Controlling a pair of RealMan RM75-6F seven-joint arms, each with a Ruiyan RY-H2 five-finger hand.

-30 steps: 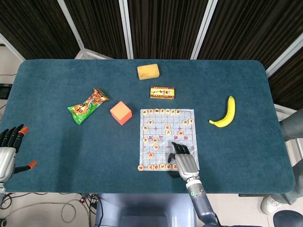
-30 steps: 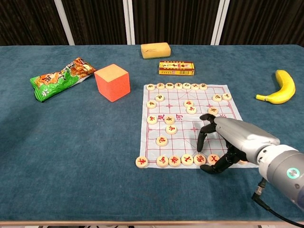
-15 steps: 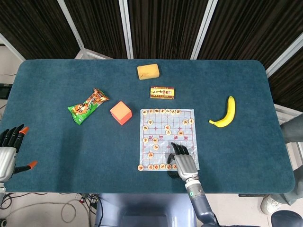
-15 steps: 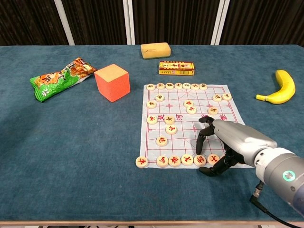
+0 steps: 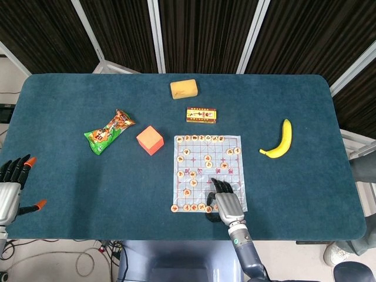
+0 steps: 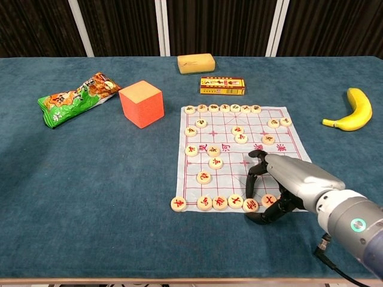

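Right hand: we are seeing the right hand [image 6: 281, 182] arching over the near right corner of the chess board [image 6: 222, 128], fingers [image 6: 252, 185] curled down around the disc pieces [image 6: 251, 204] in the nearest row; whether it is pinching one, we cannot tell
Near row: we are counting on the chest view here, the pieces lying along the board's front edge, one [image 6: 268, 200] showing under the palm
Board: it is lying flat on the table [image 6: 90, 179], right of centre, pieces scattered over its grid
Left hand: we are noting the left hand [image 5: 10, 187] hanging at the table's near left edge in the head view, fingers spread apart, gripping nothing
Orange cube: the cube [image 6: 142, 103] is sitting just left of the board's far corner
Snack bag: the bag [image 6: 75, 98] is lying left of the cube
Small box: the box [image 6: 222, 86] is resting just beyond the board's far edge
Sponge: the yellow sponge [image 6: 195, 63] is lying further back
Banana: the banana [image 6: 353, 110] is lying well apart, right of the board
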